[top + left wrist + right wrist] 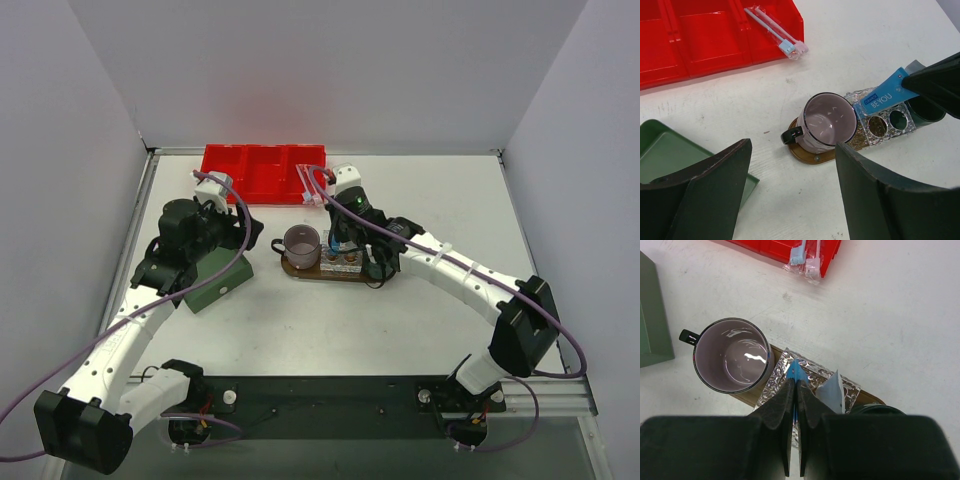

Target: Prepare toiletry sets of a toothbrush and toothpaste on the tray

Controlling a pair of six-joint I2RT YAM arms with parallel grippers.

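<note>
1. Right gripper (796, 386): the 2 fingers were pressed together, pinching the flat upper end of the small blue toothpaste tube (883, 95) with white lettering. The tube was tilted. Its lower end met the crinkled silver holder (886, 123) with round holes, just beside the mug. Whether it sat in a hole could not be determined.

2. Left gripper (792, 150): the 2 dark fingers were spread wide with nothing between them. It hung above the table, next to the dark green box (216, 279).

3. The flat, dark brown wooden oval tray (300, 269) lay near the middle of the white table (420, 330). It carried the translucent purple mug (732, 355) with a black handle at its left end, and the silver holder to the right of the mug. A dark round item at the right end was mostly hidden.

4. The small white toothpaste tube (833, 391) stood upright just beside the blue one, at the holder. Its lower part was hidden.

5. The 2 thin toothbrushes, one light blue and one pink, in clear wrappers lay in the right-hand compartment of the red 3-compartment plastic bin (262, 172). Their heads overhung the front rim. They were well apart from the tray.
</note>
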